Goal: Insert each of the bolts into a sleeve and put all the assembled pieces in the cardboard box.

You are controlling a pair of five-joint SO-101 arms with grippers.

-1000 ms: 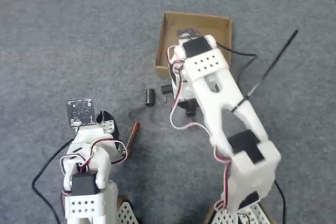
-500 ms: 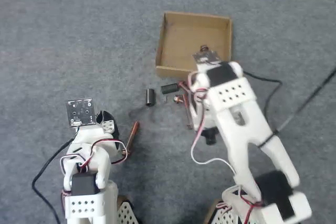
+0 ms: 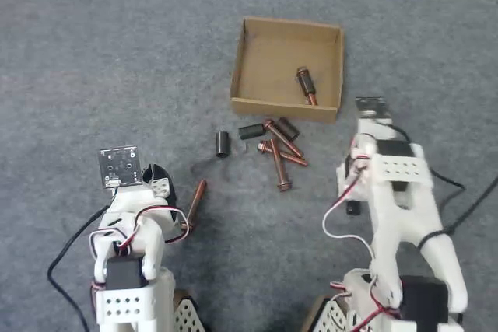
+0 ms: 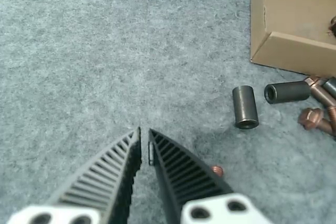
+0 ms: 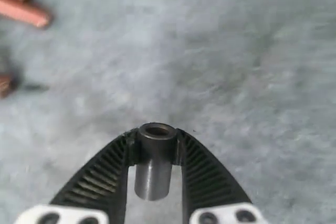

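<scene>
Clamping a smooth, dark cylindrical sleeve [image 5: 152, 169] between its ribbed black fingers [image 5: 100, 177], the right gripper [image 5: 153, 136] hangs over fuzzy grey carpet [image 5: 236, 51]. The left gripper [image 4: 144, 132] is closed on nothing, its ridged tips nearly meeting. A copper bolt [image 3: 196, 200] lies just beside it, mostly hidden behind one finger in the left wrist view. Loose copper bolts [image 3: 280, 157] and short dark sleeves [image 3: 222, 144] cluster before the cardboard box [image 3: 284, 106], where one assembled piece [image 3: 306, 85] lies.

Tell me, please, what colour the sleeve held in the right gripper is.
The sleeve is dark grey, almost black, seen best in the right wrist view.
</scene>
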